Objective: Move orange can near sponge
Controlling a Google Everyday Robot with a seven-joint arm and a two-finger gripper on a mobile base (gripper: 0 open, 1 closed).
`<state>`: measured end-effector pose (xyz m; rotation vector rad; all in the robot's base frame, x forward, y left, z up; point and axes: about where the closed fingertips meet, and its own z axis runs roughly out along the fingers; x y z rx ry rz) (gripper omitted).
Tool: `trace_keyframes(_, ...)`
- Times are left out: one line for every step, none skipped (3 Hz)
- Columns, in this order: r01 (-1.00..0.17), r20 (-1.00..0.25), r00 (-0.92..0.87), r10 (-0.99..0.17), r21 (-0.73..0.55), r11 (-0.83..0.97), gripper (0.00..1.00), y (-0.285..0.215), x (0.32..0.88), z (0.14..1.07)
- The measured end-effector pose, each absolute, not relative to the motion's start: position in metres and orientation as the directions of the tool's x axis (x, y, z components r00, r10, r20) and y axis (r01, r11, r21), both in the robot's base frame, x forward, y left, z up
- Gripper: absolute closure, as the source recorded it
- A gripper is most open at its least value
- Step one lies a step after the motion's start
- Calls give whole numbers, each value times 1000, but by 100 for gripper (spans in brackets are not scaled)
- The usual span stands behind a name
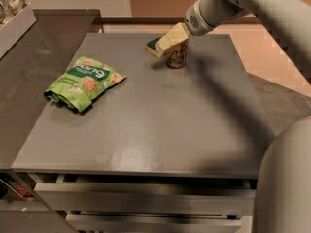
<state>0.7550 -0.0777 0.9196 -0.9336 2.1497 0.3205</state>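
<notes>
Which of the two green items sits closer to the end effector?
The small dark-green-topped sponge beside the orange-tan aluminium drink can, where the end effector is; the green snack bag lies apart at left.

A green snack bag [83,83] lies flat near the left edge of my grey table [146,130], about midway back, with its crumpled end toward that edge. Pale drawers [146,198] run under the front edge. A darker counter [29,76] adjoins the left edge, with a pale box [14,28] at its far-left corner. My gripper [171,39] is near the far edge.
</notes>
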Motion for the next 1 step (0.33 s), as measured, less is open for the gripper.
trace_keyframes(-710,-728,-447,-520,-65,702,0,-78,755,920)
